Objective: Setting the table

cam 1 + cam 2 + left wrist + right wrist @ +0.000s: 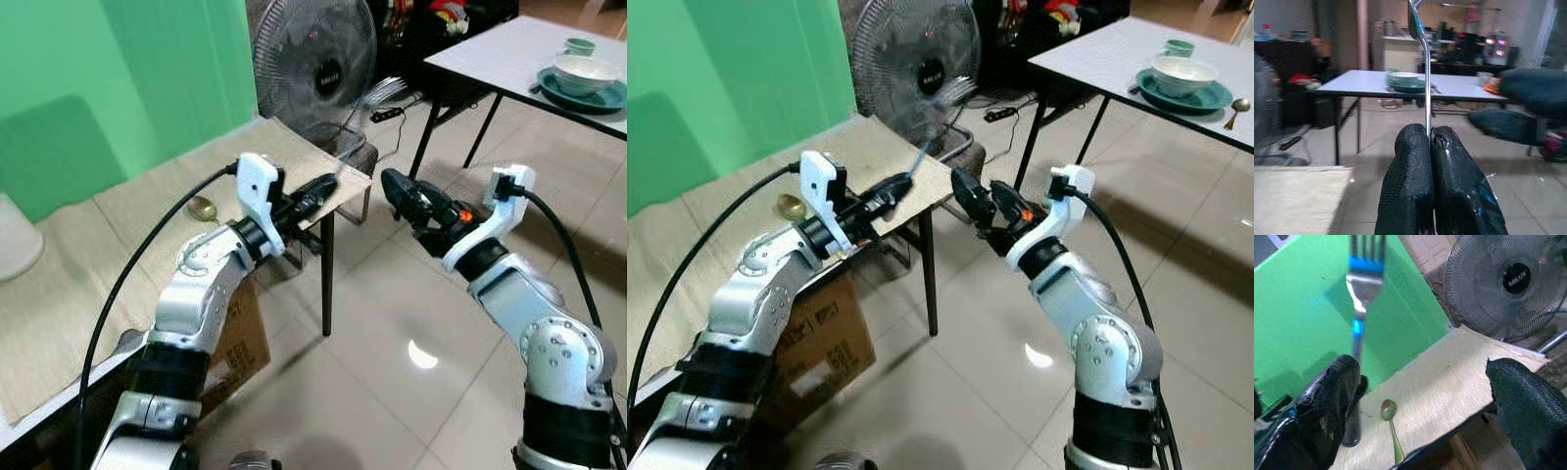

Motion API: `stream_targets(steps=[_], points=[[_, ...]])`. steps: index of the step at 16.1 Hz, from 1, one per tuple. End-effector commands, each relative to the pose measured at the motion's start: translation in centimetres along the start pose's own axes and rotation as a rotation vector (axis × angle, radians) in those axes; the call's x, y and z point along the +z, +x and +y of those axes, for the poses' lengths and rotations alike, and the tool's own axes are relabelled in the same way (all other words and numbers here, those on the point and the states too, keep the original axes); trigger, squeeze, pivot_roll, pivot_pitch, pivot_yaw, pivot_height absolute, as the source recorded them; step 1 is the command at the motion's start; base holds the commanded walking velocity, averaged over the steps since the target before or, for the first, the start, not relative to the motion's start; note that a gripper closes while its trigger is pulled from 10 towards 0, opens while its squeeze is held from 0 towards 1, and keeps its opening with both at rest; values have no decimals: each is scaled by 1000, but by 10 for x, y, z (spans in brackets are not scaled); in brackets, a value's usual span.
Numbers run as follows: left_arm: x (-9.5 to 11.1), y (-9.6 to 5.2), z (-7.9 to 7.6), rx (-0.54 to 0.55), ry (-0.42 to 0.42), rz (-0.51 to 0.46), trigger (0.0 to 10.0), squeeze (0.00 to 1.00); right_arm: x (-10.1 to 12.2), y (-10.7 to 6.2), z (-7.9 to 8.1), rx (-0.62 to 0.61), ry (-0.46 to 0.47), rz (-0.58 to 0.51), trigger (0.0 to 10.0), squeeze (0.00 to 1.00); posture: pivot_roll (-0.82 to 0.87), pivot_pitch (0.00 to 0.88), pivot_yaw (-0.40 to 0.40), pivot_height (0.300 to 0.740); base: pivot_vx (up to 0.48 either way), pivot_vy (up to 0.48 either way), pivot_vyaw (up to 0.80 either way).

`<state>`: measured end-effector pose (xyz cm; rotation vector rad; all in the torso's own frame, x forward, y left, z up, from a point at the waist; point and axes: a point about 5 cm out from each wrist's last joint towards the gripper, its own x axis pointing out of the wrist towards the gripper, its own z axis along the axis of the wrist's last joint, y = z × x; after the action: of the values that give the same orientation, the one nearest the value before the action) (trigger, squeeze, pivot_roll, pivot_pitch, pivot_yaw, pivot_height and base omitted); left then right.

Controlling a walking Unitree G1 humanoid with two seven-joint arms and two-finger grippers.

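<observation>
— Largest items first?

— Near tabletop (147, 206), beige mat surface, on the robot's left, in front of a green wall (118, 88). Standing fan (315, 61) just past its far corner. Cardboard box (823, 328) on the floor beneath it.

— And the second one?

— Far tabletop (500, 54), white, well apart across the tiled floor (392, 323). On it a teal plate (588, 96) with a white bowl (585, 73) sitting on top, a small cup (579, 45) behind, and a spoon (1236, 109) beside the plate.

— The arms?

— Left hand (318, 193) held out over the near tabletop's corner, fingers (1408, 191) pressed together on the handle of a fork (1362, 293). The fork sticks out forward and upward from the fingertips, tines toward the fan. Right hand (404, 201) raised over the floor just beyond that corner, facing the left hand, near it but not touching. Its fingers (1528, 401) are spread wide with nothing between them; in its wrist view the fork stands close beside one finger.

— Smallest thing?

— A gold spoon (203, 208) lying flat on the near tabletop, behind the left arm, bowl toward the green wall.
</observation>
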<state>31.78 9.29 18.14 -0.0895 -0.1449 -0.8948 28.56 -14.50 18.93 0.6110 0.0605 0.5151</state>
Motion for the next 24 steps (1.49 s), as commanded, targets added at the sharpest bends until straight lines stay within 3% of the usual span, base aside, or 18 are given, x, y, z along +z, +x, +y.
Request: stream_targets(steps=[1, 4, 7, 8, 9, 24], points=[[2, 1, -7, -46, 11, 5, 0, 0, 3, 4, 5, 41, 14, 6, 10000, 0, 12, 0, 37, 740, 0, 0, 0], [-1, 1, -10, -45, 32, 41, 0, 0, 7, 6, 18, 159, 93, -18, 10000, 0, 17, 0, 35, 740, 0, 0, 0], [2, 1, -18, -94, 21, 40, 0, 0, 7, 8, 22, 200, 121, -16, 9647, 0, 18, 0, 36, 740, 0, 0, 0], [3, 1, -20, -105, 13, 36, 0, 0, 6, 8, 20, 191, 126, -14, 1333, 0, 19, 0, 36, 740, 0, 0, 0], [4, 1, -24, -143, -3, 36, 0, 0, 6, 9, 18, 183, 139, -10, 0, 0, 21, 0, 37, 740, 0, 0, 0], [7, 0, -24, -177, -1, 62, 0, 0, 4, 12, 17, 202, 182, 8, 0, 0, 32, 0, 32, 740, 0, 0, 0]])
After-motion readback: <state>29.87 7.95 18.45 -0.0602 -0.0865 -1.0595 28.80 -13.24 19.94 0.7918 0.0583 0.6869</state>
